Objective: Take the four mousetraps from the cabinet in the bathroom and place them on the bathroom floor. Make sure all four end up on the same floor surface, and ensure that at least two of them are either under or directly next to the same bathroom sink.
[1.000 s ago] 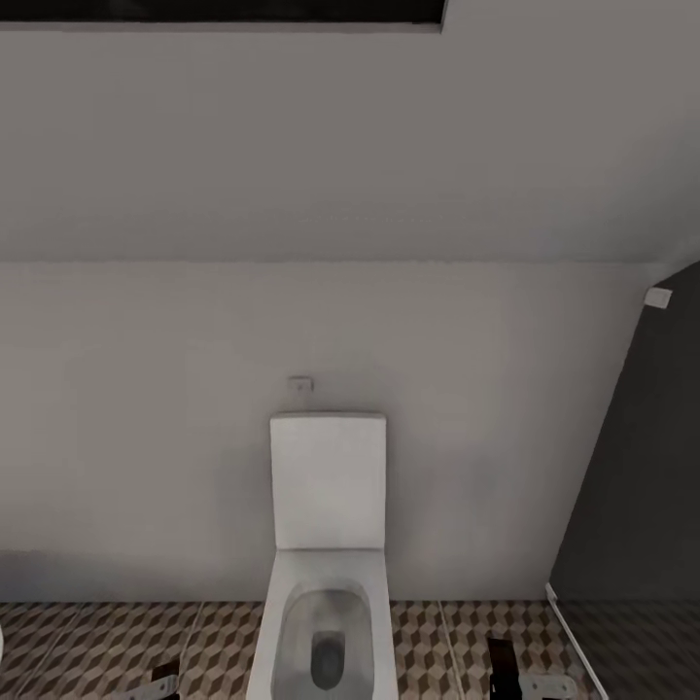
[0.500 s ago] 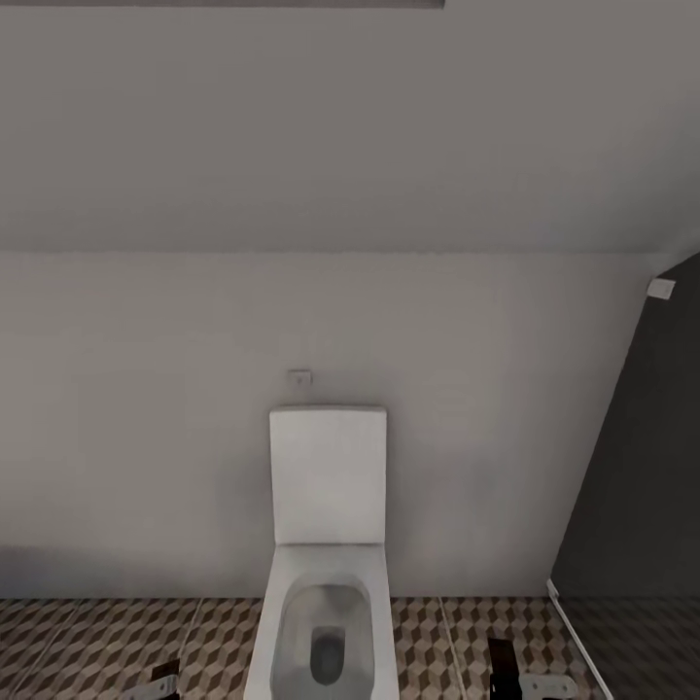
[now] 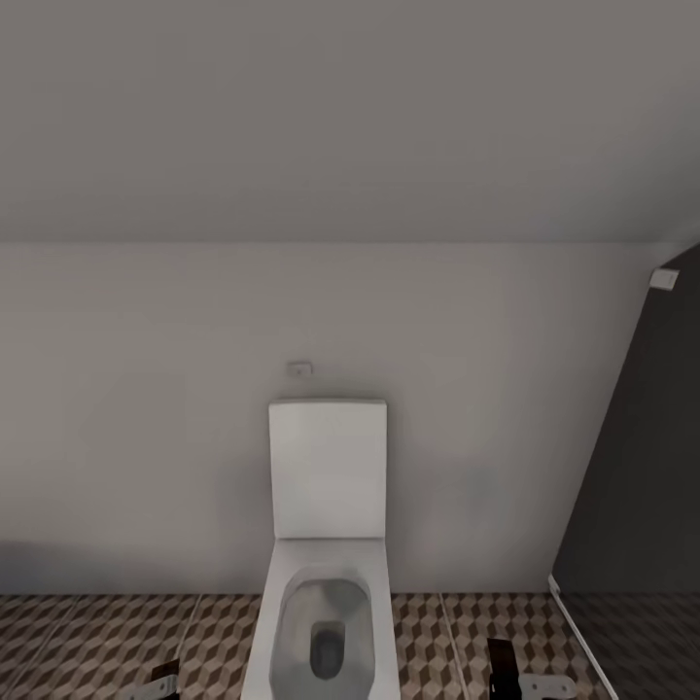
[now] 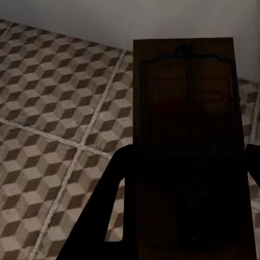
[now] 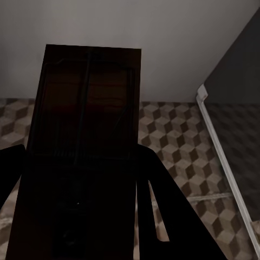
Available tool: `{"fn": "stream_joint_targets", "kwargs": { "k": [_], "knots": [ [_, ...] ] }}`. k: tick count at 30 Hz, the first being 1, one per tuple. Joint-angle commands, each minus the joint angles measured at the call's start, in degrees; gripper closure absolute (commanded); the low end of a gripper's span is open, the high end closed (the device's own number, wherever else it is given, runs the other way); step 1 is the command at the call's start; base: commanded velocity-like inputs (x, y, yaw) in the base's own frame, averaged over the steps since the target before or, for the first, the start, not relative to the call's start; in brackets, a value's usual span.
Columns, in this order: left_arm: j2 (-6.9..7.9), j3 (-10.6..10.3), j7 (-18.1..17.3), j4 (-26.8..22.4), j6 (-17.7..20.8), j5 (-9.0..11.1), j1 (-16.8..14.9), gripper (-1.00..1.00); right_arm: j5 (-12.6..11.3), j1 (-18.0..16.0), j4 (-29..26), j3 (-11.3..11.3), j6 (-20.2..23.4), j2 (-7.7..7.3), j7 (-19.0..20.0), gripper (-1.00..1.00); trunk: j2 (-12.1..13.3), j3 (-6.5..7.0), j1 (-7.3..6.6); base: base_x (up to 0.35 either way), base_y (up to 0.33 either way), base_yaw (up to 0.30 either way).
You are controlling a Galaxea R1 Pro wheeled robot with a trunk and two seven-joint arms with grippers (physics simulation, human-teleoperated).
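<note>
Wall: we face a plain pale wall [image 3: 146, 408] with a small plate [image 3: 299, 368] above the toilet.
Bathroom floor: the cube-patterned tiles [image 3: 97, 642] run along the foot of the wall.
Toilet: a white toilet [image 3: 328, 544] stands against the wall, lid raised.
Dark panel: a grey panel [image 3: 642, 467] stands to our right.
Left gripper: our left gripper [image 4: 184, 206] is clamped on a mousetrap [image 4: 187, 124], held above the tiles, board between both fingers.
Right gripper: our right gripper [image 5: 76, 200] grips a second mousetrap [image 5: 86, 108] likewise, above the floor near the panel.
</note>
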Motion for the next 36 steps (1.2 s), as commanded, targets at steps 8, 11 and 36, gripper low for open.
{"fn": "stream_joint_targets", "kwargs": {
  "k": [8,11,36],
  "knots": [
    [0.02,-0.52,0.58,-0.02,-0.14,-0.02,-0.03,1.00,0.25,-0.10,0.23,0.16,-0.29,0.00,-0.22,1.00,-3.26,-1.50,1.76,0.000,0.000,0.000],
    [0.11,-0.43,0.61,-0.02,-0.27,-0.01,-0.05,1.00,0.19,-0.10,0.23,0.16,-0.29,0.00,-0.22,1.00,-4.46,-2.04,2.42,0.000,0.000,0.000],
    [1.46,-2.93,14.74,-6.05,0.17,-0.49,-0.05,1.00,0.24,-0.10,0.23,0.25,-0.20,0.00,-0.22,1.00,-14.49,-6.53,7.91,0.000,0.000,0.000]
  ]
}}
